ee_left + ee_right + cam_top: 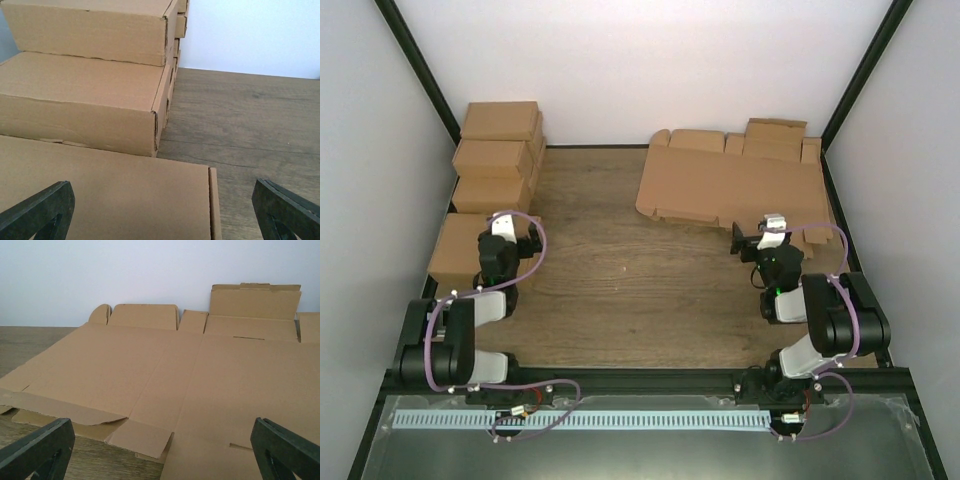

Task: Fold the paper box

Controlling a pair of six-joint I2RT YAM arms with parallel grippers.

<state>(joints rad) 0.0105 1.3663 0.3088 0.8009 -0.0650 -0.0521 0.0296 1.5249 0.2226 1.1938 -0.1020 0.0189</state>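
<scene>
The paper box [730, 185] lies flat and unfolded at the back right of the table, a brown die-cut sheet [165, 370] with creased panels, side flaps and tabs. It is the top sheet of a pile of like blanks whose edges show under its near edge. My right gripper [760, 230] hovers at that near edge, open [162, 427], with nothing between its fingers. My left gripper [508, 222] is at the left side of the table, open [162, 192] and empty, over the right edge of a closed cardboard box [110, 195].
Several closed, folded cardboard boxes [495, 160] are stacked along the left wall, and two of them [85, 107] rise just beyond my left gripper. Bare wooden table [620, 270] lies between the arms. White walls and a black frame enclose the table.
</scene>
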